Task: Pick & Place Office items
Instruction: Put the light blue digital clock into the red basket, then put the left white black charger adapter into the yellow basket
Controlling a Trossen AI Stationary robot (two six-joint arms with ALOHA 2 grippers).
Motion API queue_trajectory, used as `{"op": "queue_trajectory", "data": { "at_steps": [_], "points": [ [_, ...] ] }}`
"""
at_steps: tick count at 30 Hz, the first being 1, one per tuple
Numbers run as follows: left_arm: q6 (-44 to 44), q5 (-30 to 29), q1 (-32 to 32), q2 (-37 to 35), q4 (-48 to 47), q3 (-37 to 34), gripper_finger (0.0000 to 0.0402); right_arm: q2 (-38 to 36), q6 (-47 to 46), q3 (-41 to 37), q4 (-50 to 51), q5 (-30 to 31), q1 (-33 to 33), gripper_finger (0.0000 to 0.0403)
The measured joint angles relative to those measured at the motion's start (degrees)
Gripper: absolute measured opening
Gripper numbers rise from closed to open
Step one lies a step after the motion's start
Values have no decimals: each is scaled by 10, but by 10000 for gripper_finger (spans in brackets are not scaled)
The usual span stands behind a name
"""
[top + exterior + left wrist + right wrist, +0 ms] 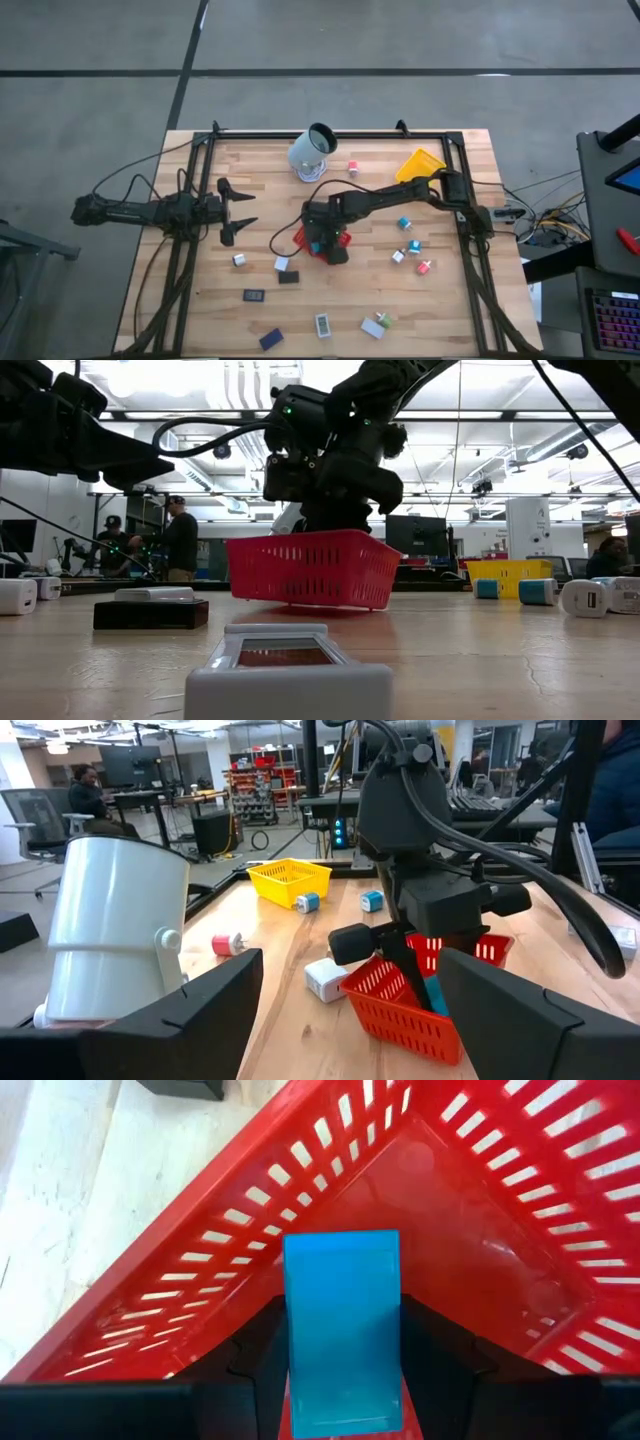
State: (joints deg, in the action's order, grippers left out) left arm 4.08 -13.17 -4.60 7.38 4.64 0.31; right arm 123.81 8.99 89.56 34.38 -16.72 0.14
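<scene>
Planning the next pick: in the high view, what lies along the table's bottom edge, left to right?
Black flat item → dark blue block → white rectangle → white and green piece.

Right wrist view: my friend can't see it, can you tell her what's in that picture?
The right tool holds a flat blue block upright between its dark fingers, just above the floor of a red mesh tray. Pale wooden table shows beyond the tray's slotted wall.
</scene>
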Motion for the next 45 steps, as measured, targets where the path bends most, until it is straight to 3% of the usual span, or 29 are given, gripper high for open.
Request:
{"op": "queue_trajectory", "data": {
  "at_steps": [5,11,14,23,31,45],
  "points": [
    [0,0,0,0,0,0,303,-1,-10,0,-2,1,0,148],
    [0,0,0,0,0,0,303,-1,-14,0,-4,2,0,235],
    [0,0,0,0,0,0,303,-1,-15,0,-4,2,0,251],
    [0,0,0,0,0,0,303,-3,-19,7,-9,8,1,240],
    [0,0,0,0,0,0,303,-9,-20,23,-9,51,3,241],
    [-9,1,0,2,-9,0,303,-73,-12,22,-73,79,18,242]
  ]
}}
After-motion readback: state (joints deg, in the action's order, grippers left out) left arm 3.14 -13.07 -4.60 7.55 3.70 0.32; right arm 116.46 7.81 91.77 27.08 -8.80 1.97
